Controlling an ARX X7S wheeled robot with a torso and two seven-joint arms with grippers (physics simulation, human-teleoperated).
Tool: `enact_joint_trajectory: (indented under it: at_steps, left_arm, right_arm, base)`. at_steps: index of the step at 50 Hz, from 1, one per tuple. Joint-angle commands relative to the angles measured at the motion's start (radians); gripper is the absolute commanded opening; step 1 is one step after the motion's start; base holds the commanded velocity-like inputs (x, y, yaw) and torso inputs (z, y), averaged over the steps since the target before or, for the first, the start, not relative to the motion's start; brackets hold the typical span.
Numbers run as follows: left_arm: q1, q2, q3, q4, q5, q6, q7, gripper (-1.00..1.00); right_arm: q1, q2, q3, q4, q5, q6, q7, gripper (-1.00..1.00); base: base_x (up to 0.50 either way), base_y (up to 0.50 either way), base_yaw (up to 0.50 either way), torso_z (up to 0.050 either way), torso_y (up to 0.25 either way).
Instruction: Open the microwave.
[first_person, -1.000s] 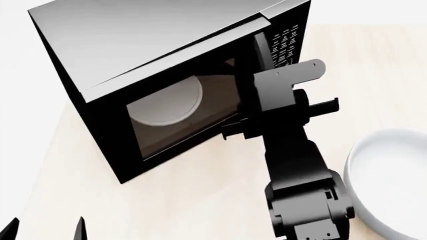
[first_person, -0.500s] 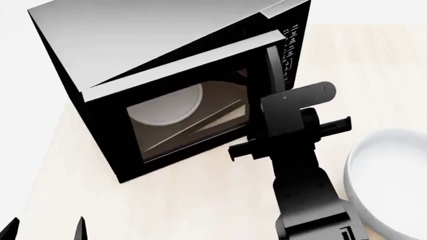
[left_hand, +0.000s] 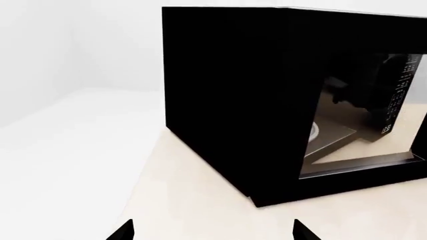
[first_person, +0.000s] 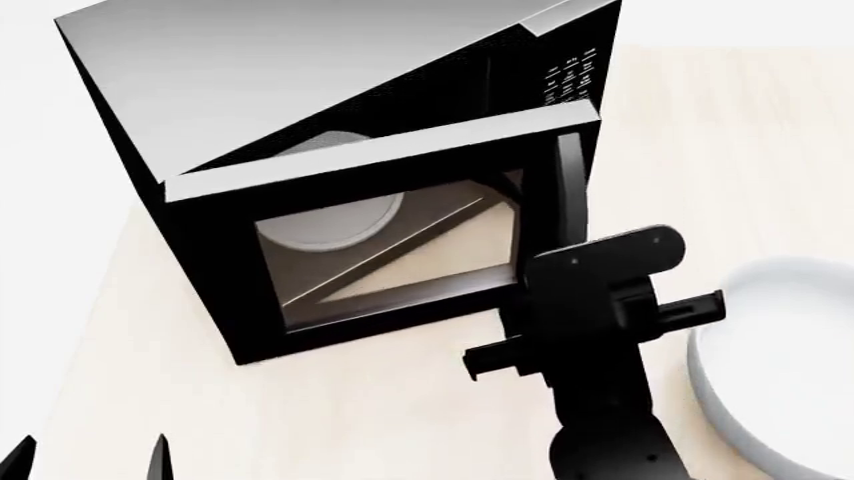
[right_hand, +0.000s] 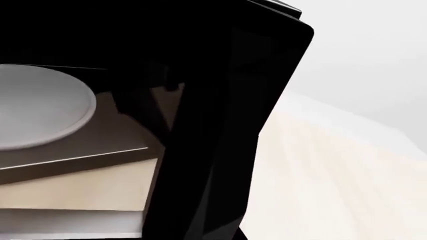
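Note:
The microwave (first_person: 307, 90), black with a grey top, stands at the back left of the table. Its glass door (first_person: 387, 250) is swung partly out, hinged at the left, and the white turntable plate (first_person: 334, 225) shows through it. The button panel (first_person: 567, 80) is uncovered. My right gripper (first_person: 567, 290) is at the door's free edge, shut on it. In the right wrist view the black door edge (right_hand: 220, 125) fills the middle between the jaws, with the plate (right_hand: 40, 107) behind. My left gripper (first_person: 87, 460) hangs open near the table's front left, facing the microwave's side (left_hand: 233, 100).
A large white bowl (first_person: 781, 360) sits on the pale wooden table (first_person: 400, 420) right of my right arm, close to the wrist. The table's left edge (first_person: 94, 300) runs just beside the microwave.
My right gripper has drawn back toward me and slightly right, and the door's free edge has come with it. The gap at the door has widened, uncovering the button panel. The left arm is still.

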Motion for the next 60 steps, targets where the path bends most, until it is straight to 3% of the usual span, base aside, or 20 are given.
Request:
enact_joint_trajectory:
  at_steps: [1,28,60]
  left_arm:
    - [-0.001,-0.003,0.003,-0.001,0.002,0.001,-0.007,1.0]
    - [-0.009,-0.011,0.009,-0.003,-0.009,0.0,-0.014,1.0]
    - [-0.003,-0.022,0.017,0.009,-0.012,0.005,-0.026,1.0]
  right_arm:
    - [-0.065,-0.007,-0.025,-0.204,0.102,0.021,-0.016,-1.0]
    - [-0.23,0.032,-0.044,-0.432,0.117,0.022,0.03,-1.0]
    - [-0.312,0.045,-0.037,-0.471,0.127,-0.054,0.048,-1.0]
  base:
    - [0.0,0.0,0.0,0.0,0.0]
    - [0.0,0.0,0.0,0.001,0.003]
    - [0.0,0.0,0.0,0.001,0.003]
